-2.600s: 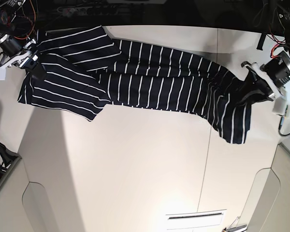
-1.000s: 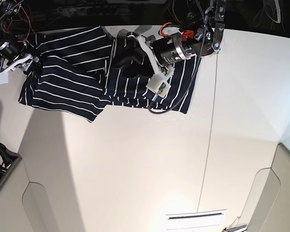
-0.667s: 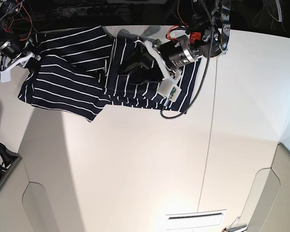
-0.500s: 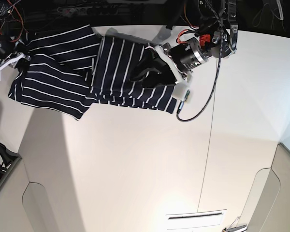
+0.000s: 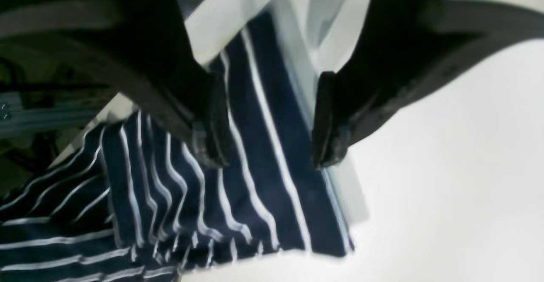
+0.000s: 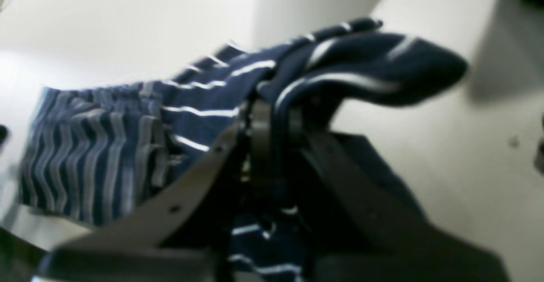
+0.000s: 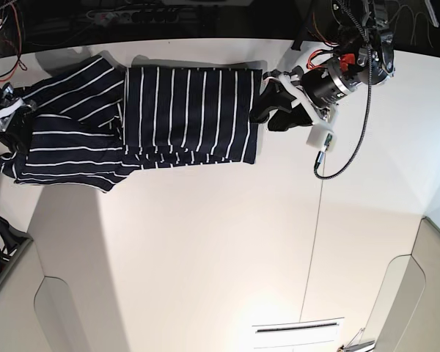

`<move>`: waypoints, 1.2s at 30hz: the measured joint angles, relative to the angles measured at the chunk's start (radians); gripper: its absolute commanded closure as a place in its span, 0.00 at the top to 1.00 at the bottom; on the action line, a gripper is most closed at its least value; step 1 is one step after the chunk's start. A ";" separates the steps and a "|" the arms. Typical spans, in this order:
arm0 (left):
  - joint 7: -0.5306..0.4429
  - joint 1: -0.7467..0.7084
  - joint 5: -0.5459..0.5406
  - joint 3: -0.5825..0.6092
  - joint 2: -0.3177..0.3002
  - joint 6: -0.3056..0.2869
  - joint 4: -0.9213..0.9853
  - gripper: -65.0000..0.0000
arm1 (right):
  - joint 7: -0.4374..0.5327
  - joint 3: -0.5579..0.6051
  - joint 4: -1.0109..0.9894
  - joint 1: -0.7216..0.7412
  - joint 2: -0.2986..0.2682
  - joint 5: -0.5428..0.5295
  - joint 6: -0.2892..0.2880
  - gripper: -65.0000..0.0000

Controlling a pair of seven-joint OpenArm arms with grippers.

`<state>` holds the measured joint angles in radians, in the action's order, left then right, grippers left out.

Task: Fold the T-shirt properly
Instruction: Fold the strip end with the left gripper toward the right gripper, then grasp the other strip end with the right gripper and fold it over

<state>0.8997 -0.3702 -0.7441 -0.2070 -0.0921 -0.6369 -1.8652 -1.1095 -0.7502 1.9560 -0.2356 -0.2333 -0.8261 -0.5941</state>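
Across the upper left of the base frame: T-shirt (image 7: 183, 114), navy, white-striped, lying on the white table (image 7: 205, 249), one half folded flat, the other end rumpled. Upper right: left gripper (image 7: 268, 110), jaws apart and empty, just beside the folded edge. Far left edge: right gripper (image 6: 272, 120), clamped on a bunch of cloth. Step judged: fold laid; next calls for folding over the bunched end. The base and wrist views show the jaws.
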 measured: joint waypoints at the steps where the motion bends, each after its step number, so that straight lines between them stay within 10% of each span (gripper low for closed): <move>1: 0.002 -0.004 0.006 0.000 -0.005 0.001 0.017 0.52 | -0.008 0.018 0.031 -0.001 0.019 0.002 -0.001 0.00; 10: -0.018 0.000 -0.017 0.000 -0.005 0.000 0.151 0.51 | -0.006 0.486 0.138 -0.002 0.156 0.183 0.000 0.00; 19: -0.018 0.000 -0.023 0.000 -0.005 0.000 0.158 0.52 | 0.069 1.030 0.103 0.001 0.169 0.571 0.177 0.00; 26: -0.018 0.000 -0.024 -0.002 -0.005 0.000 0.158 0.51 | 0.121 1.252 0.103 0.003 0.169 0.805 0.263 0.58; 36: 0.108 -0.004 -0.192 -0.195 -0.005 -0.056 0.164 0.51 | 0.153 1.442 0.129 0.014 0.195 0.816 0.275 0.59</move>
<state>1.0080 -0.3744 -0.9363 -0.4019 -0.0967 -0.6926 -1.7012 -0.9569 0.6918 2.0853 -0.2218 -0.0387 -0.0105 -0.3195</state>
